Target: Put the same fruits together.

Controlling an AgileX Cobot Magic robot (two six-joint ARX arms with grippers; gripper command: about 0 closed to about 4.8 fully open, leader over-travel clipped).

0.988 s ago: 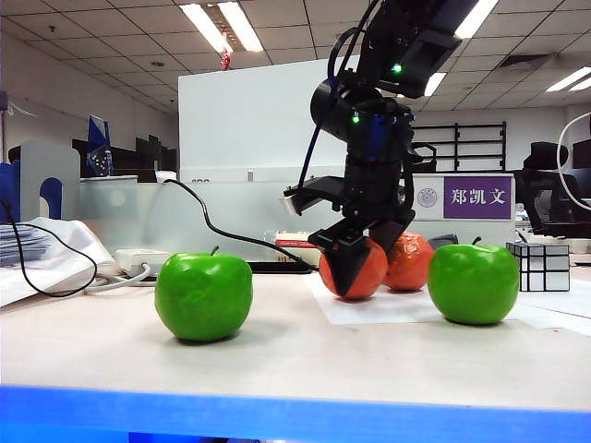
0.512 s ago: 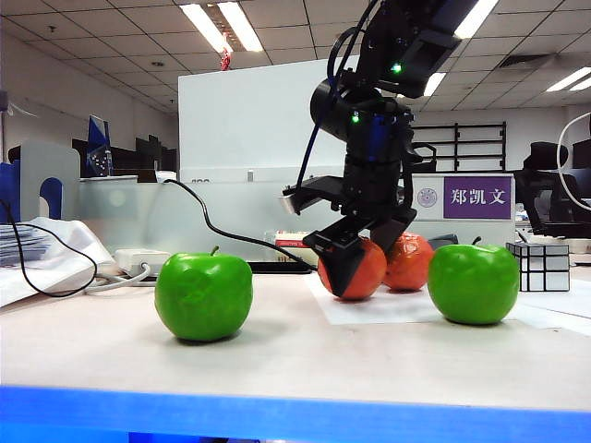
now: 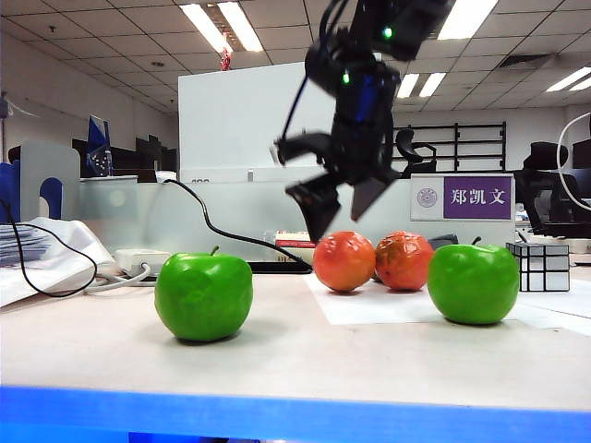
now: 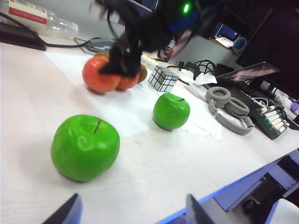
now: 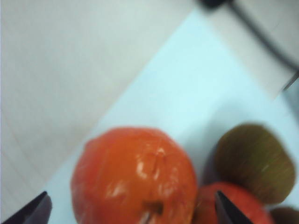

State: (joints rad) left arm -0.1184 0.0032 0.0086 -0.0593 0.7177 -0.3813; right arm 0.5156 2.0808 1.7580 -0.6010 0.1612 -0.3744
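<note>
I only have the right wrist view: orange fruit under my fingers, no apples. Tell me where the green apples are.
Observer: In the exterior view, the left green apple sits alone, well left of both orange fruits. The right green apple is just right of the second orange fruit.
Operator: Report my right gripper against the fruit.
Observer: The right gripper hangs open and empty above the near orange fruit, clear of it.
Operator: Give me the left gripper.
Observer: The left gripper is open and empty at the table's front edge, with the left green apple closest ahead of it.
</note>
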